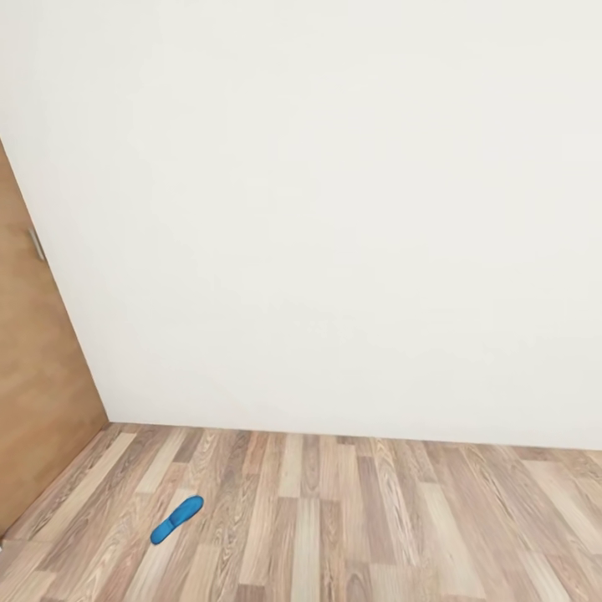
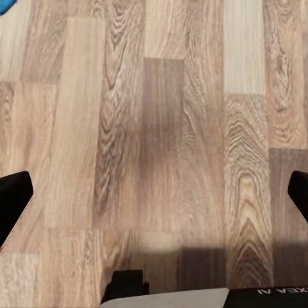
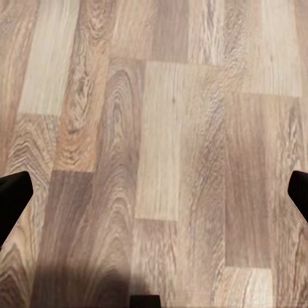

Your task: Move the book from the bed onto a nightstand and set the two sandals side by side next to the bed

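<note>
— Where is the sandal?

— One blue sandal lies flat on the wood-plank floor, low at my left in the head view. It sits at a slant, one end pointing up toward the wall and the other back toward me. It touches nothing but the planks. A scrap of the same blue peeks in at a corner of my left wrist view; I take it for a sandal, but too little shows for me to tell which one.

— What stands around it?

— Beyond it the plain white wall meets the floor in a straight seam. To the left a brown wooden door runs along the side, with a small metal handle high on it. The sandal lies near the foot of that door, apart from it.

— And your jaws?

— My left gripper hangs over bare planks with its fingers spread wide: the dark fingertips show at the two opposite edges of that view, nothing between them but floor. My right gripper is the same, fingertips far apart at the edges and holding nothing, wood grain below. A soft shadow falls on the planks under each wrist.
</note>
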